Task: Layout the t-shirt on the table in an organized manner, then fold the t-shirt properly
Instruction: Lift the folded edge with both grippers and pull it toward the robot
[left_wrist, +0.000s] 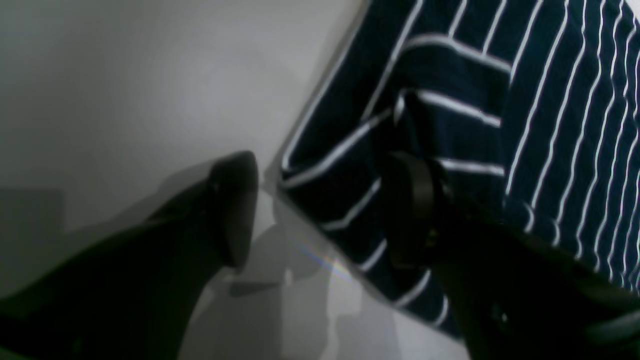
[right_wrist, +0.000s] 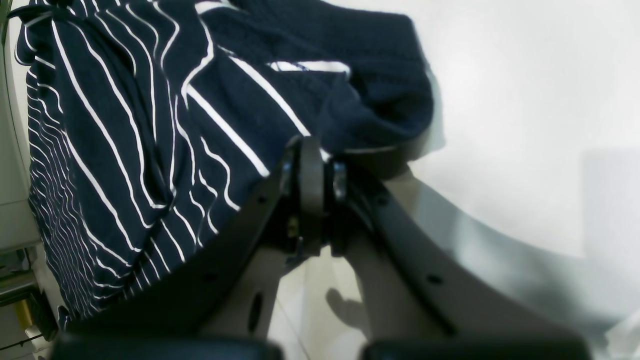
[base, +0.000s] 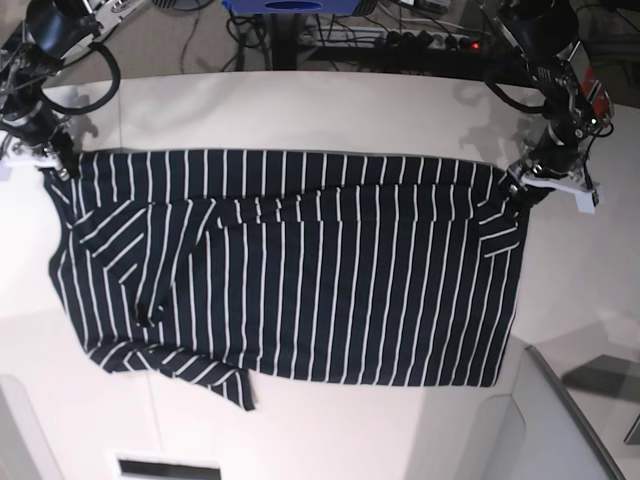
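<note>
White tabletop, cables and a power strip behind its far edge. Base view: one t-shirt, dark with thin white stripes, spread wide and mostly flat; bunched folds at its left side and a flap at the lower left. Two arms, one at each far corner of the cloth. Right end effector sits at the left corner, left end effector at the right corner.

Left wrist view alone shows the jaws parted: one finger on bare tabletop, the other on the t-shirt edge; nothing pinched between them.

Right wrist view: right end effector closed, t-shirt fabric gathered at its tips, tabletop beyond.
</note>
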